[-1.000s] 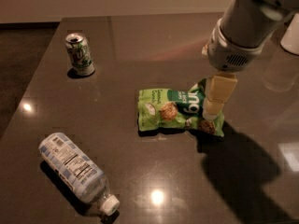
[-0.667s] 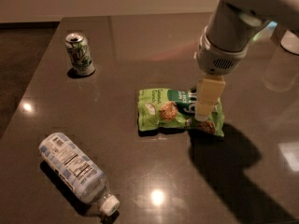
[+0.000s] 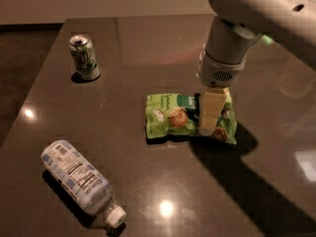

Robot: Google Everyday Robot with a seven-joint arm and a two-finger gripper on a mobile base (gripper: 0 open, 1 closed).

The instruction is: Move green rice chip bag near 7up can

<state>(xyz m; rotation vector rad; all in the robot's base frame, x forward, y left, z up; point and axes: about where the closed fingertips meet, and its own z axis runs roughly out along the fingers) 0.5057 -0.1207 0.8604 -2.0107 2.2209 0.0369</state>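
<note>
Transport is judged not yet begun: the crinkled green rice chip bag [image 3: 170,115] is seen near the centre of the dark surface [image 3: 148,181], well apart from the green-and-white 7up can [image 3: 84,57] by the far-left corner. The cream hand [image 3: 213,125] is set on the bag's right half; its grip cannot be told.

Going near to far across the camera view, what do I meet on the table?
Bottle → bag → can. The gripper is over the bag's right part, so it gets no separate place.
</note>
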